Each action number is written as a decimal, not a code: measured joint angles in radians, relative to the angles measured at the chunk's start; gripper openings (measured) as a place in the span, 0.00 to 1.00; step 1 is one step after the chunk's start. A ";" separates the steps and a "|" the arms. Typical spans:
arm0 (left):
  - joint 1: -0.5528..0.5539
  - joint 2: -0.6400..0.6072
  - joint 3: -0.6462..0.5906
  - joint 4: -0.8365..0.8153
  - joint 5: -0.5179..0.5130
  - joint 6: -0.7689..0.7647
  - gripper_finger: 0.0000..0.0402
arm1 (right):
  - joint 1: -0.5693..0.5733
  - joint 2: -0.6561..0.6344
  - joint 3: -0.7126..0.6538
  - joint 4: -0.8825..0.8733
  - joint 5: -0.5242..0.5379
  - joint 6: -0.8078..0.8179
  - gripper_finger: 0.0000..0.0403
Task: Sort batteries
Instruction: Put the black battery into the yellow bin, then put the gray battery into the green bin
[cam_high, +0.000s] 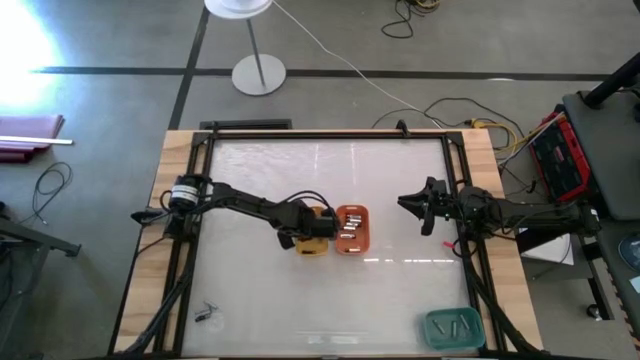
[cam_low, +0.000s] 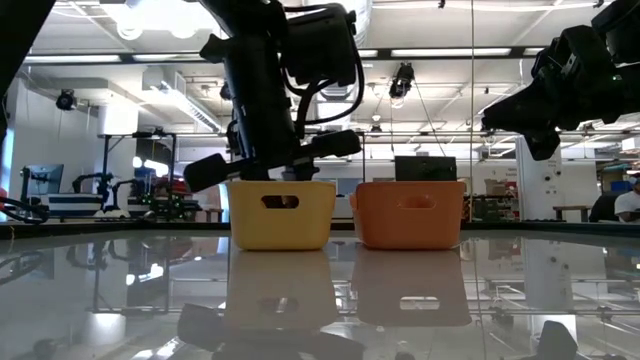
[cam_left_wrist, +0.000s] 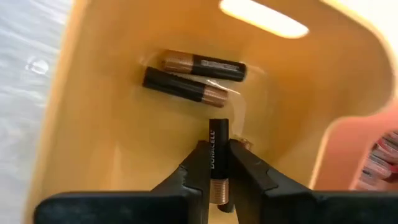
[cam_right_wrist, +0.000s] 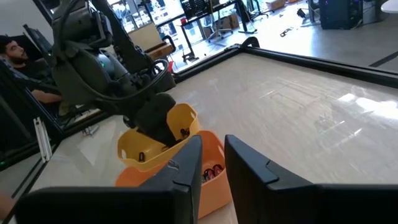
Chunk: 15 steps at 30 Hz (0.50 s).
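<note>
Over the yellow tray (cam_high: 314, 238) in the high view, the left arm covers most of what lies inside, so the tray's load cannot be seen from above. Small things at the near left of the table (cam_high: 320, 290) are too tiny to name. The silvery batteries (cam_high: 349, 231) in the orange tray (cam_high: 352, 229) show only as little grey bars, and the bits in the teal tray (cam_high: 453, 327) at the near right corner are hard to make out.

The left arm reaches from the table's left side to the middle and bends down into the yellow tray. Its left pincer (cam_left_wrist: 216, 175) is squeezed tight on a black battery (cam_left_wrist: 217, 158) with a copper end, held between the two fingers and pointing toward the tray floor. Two more black and copper batteries (cam_left_wrist: 194, 76) lie side by side on the tray floor, just past the held one.

The right arm waits above the table's right side, away from the trays. Its right pincer (cam_right_wrist: 210, 163) has a small gap between the fingers and holds nothing.
</note>
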 joint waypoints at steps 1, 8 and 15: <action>0.000 0.000 0.005 0.001 0.000 0.006 0.09 | 0.000 0.000 0.000 0.000 0.000 0.000 0.15; -0.006 0.000 0.036 0.004 -0.012 -0.001 0.22 | 0.000 0.000 0.000 0.000 0.000 0.000 0.17; -0.007 0.001 0.057 -0.016 -0.102 0.126 0.34 | 0.000 0.000 0.000 0.000 0.000 0.000 0.21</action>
